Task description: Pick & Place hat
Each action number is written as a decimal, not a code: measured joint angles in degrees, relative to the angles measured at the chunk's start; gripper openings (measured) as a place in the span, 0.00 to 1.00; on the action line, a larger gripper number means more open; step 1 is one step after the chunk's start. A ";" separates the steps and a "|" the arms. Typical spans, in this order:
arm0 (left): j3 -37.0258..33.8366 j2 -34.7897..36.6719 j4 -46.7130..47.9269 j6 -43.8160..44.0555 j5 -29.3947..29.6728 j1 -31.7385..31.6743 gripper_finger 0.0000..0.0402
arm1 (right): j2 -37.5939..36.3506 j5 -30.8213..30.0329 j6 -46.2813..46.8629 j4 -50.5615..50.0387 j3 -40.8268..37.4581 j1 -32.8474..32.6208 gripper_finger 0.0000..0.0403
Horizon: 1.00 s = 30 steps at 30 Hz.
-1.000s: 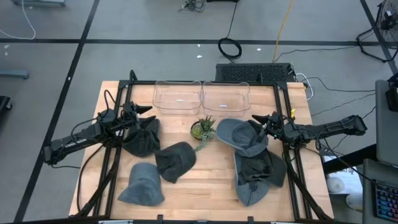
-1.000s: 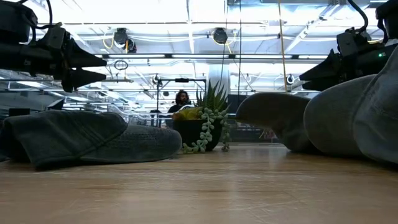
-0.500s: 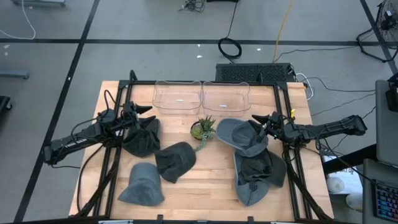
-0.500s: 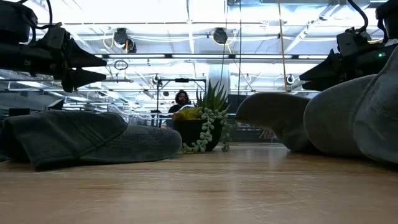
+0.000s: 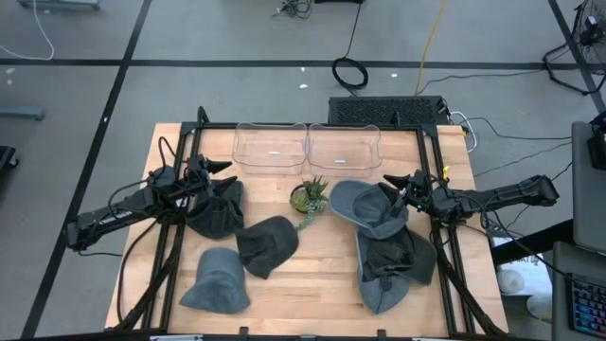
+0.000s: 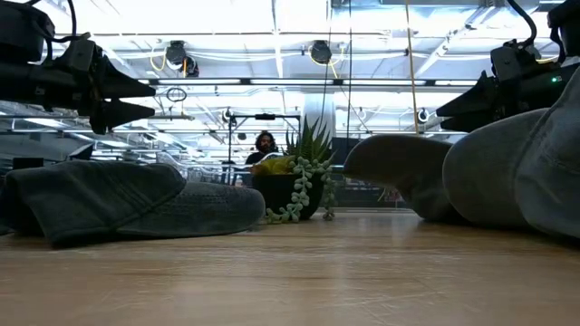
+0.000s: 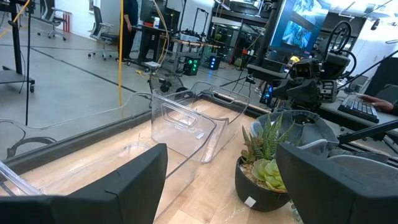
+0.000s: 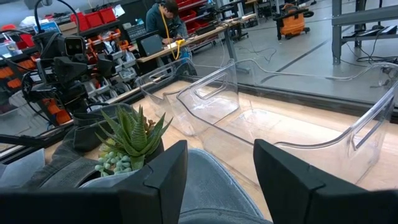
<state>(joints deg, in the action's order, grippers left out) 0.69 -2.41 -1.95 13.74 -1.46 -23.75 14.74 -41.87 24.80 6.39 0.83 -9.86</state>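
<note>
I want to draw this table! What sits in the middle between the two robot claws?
A small potted succulent stands between the left gripper and the right gripper, seen best in the high view. Beside it lies a grey hat under the right gripper.

The dark left arm reaches in from the high view's left edge, its left gripper [image 5: 223, 175] hovering at centre-left with fingers spread wide. The dark right arm enters from the right edge; its right gripper [image 5: 390, 189] sits centre-right, fingers partly apart.
</note>
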 joint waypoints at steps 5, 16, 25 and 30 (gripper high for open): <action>-0.01 0.01 0.00 0.02 0.00 -0.02 0.76 | -0.01 0.14 0.18 0.24 0.01 0.02 0.44; -0.01 -0.01 0.01 0.02 0.01 0.00 0.76 | -0.01 6.74 -0.02 3.77 1.44 -0.01 0.72; 0.00 -0.01 0.01 0.00 -0.01 -0.02 0.76 | 2.12 7.90 -8.94 3.80 10.67 -0.01 0.78; 0.00 0.00 -0.05 0.01 -0.01 -0.01 0.76 | 4.50 7.73 -11.04 3.12 16.13 -0.01 0.78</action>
<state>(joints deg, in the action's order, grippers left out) 0.68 -2.41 -2.00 13.75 -1.47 -23.76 19.24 -34.15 13.75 9.51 16.97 -9.87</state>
